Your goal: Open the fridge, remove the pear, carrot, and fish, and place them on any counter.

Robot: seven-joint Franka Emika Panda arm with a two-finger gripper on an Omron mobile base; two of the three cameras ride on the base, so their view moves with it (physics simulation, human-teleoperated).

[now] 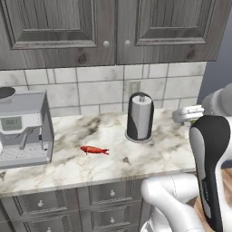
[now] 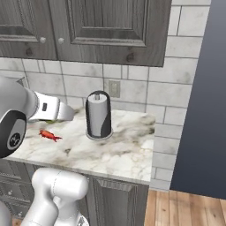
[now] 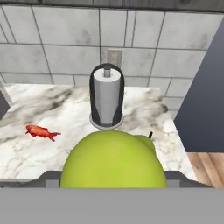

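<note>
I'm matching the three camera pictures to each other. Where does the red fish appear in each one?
Left base view: fish lies mid-counter, left of the paper towel holder.
Right base view: far left, left of the holder.
Hand view: lower left, again left of the holder.
Shared landmark: that holder.

The fish (image 1: 94,150) lies on the counter (image 1: 149,158), about midway between its back and front edges. The paper-towel holder (image 1: 139,117) stands to its right, nearer the back edge and the backsplash (image 1: 99,90). The coffee machine (image 1: 23,129) sits at the left end. The pear (image 3: 114,162) is held in my gripper, right of the fish.
</note>
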